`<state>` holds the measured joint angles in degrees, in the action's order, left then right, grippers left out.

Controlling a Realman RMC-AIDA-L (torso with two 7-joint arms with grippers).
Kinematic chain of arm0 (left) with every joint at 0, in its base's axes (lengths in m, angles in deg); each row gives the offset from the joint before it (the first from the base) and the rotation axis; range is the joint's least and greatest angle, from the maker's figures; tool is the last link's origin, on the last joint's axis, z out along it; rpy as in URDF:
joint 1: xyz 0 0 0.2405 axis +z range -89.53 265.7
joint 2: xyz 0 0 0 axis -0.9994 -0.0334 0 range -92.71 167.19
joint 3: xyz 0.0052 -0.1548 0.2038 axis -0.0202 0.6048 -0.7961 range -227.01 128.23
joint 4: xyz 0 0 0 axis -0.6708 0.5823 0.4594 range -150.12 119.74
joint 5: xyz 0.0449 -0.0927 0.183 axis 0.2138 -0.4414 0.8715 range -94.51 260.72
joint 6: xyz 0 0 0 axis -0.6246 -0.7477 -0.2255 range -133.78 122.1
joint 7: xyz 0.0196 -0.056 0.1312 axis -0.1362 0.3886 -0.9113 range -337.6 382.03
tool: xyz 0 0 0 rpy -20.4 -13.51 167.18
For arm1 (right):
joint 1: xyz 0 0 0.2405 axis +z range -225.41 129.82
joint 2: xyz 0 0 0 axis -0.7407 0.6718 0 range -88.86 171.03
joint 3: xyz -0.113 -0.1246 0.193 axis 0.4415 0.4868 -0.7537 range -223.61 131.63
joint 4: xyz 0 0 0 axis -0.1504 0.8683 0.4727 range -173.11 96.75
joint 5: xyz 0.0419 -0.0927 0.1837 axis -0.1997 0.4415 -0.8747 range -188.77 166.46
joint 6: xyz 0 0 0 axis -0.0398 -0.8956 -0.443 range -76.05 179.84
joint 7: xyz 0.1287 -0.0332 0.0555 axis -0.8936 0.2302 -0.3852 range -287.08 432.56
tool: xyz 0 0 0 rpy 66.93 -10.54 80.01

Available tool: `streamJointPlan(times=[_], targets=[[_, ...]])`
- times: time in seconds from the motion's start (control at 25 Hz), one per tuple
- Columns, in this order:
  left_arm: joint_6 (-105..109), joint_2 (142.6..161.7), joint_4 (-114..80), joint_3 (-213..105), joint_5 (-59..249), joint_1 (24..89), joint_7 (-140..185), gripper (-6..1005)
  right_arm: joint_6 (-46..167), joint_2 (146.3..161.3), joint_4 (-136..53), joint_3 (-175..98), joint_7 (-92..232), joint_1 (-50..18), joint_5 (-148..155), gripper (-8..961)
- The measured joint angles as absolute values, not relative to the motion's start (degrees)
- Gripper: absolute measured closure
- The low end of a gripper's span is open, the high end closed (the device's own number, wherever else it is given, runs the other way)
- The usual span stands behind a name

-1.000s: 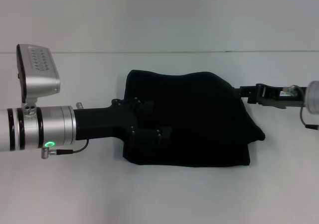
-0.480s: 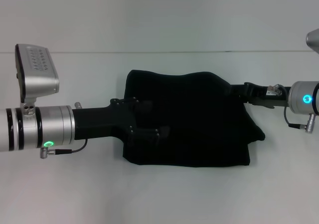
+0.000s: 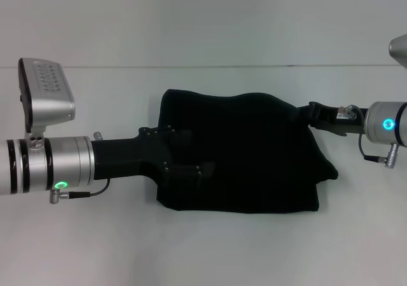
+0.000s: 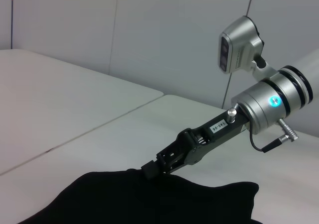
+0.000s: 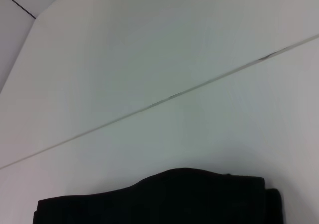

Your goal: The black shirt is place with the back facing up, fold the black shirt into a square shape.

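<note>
The black shirt (image 3: 254,152) lies on the white table as a roughly rectangular bundle, with a bulge at its right side. My left gripper (image 3: 196,151) reaches in from the left and rests over the shirt's left part, open, its two fingers spread above the fabric. At the shirt's far right corner sits my right gripper (image 3: 313,110). In the left wrist view that right gripper (image 4: 149,170) is still partly open, closing on the edge of the shirt (image 4: 149,199). The right wrist view shows only the shirt's far edge (image 5: 164,199).
The white table (image 3: 210,248) spreads out on all sides of the shirt. A seam line (image 3: 210,66) runs across its far part. The left arm's silver wrist and its camera box (image 3: 48,92) stand at the left.
The right arm's wrist has moved in from the right and turned, so its blue light now shows. Its gripper tip stays at the shirt's corner. The left arm and shirt are still.
</note>
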<state>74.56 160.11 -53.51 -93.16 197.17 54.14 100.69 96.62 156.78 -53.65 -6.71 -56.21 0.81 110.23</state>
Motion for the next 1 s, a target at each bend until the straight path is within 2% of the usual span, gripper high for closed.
streamJointPlan(times=[0.4,0.52,1.0], targets=[[73.9,160.11,-53.4,-93.2,197.3,54.2,100.8,92,96.3,157.41,-55.0,-6.9,-53.6,0.8,110.2,753],[73.9,160.11,-53.4,-93.2,197.3,54.2,101.0,92,96.3,157.32,-56.1,-7.0,-53.5,0.8,110.2,932],[73.3,160.04,-53.4,-93.2,196.8,53.7,101.3,92,96.7,156.09,-57.0,-6.8,-53.9,2.1,110.2,907]])
